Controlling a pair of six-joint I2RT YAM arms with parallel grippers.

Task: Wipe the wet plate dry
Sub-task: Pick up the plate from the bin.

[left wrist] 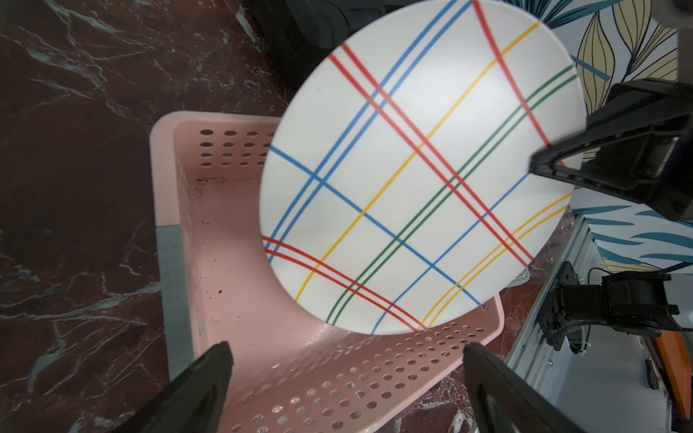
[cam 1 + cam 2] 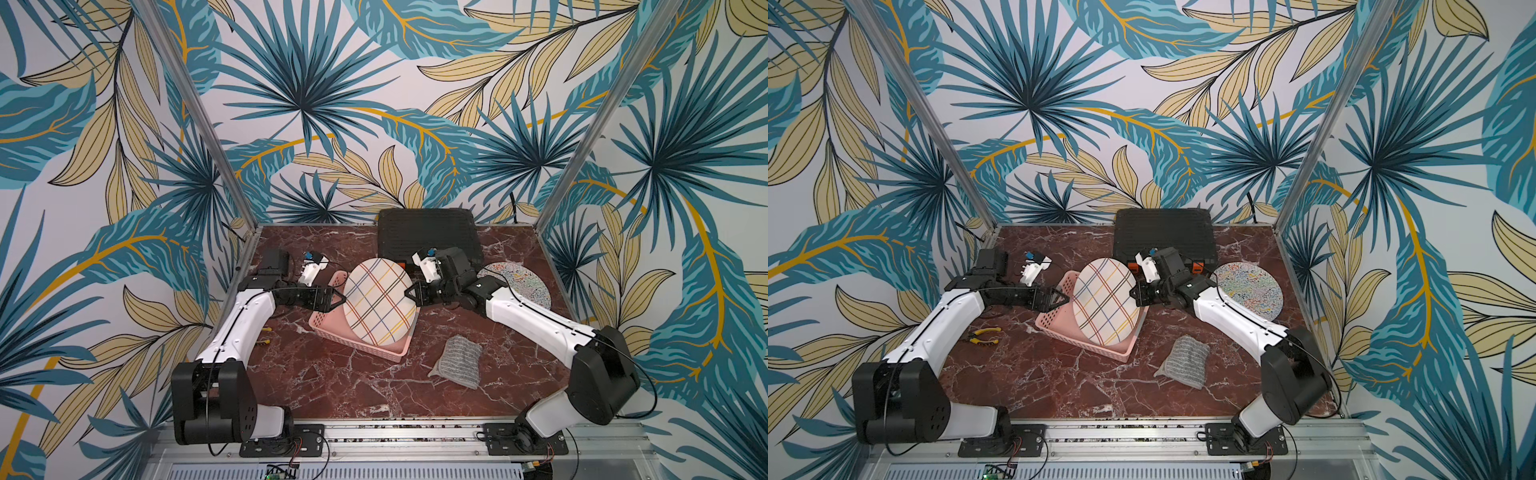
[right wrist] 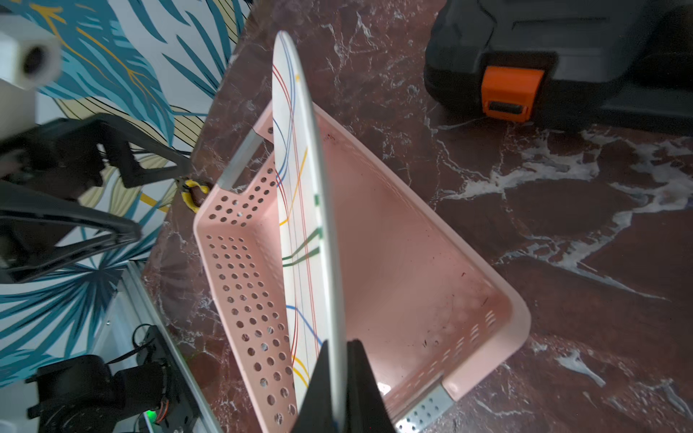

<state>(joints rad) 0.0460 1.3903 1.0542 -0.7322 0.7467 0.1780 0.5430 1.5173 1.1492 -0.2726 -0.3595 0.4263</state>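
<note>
We see the white round plate with coloured crossing stripes [image 2: 380, 307] upright on edge above the pink perforated plastic basket [image 2: 361, 348], frame centre. Both arms reach in low from the sides: right fingers [image 3: 362, 390] pinch its rim, and left fingers [image 1: 198, 390] are spread just beside the opposite edge.

We find the plate [image 2: 380, 305] held above the basket [image 2: 329, 327] between the left end effector [image 2: 340, 301] and right end effector [image 2: 409, 293], the cloth [image 2: 459, 361] before the latter.
</note>
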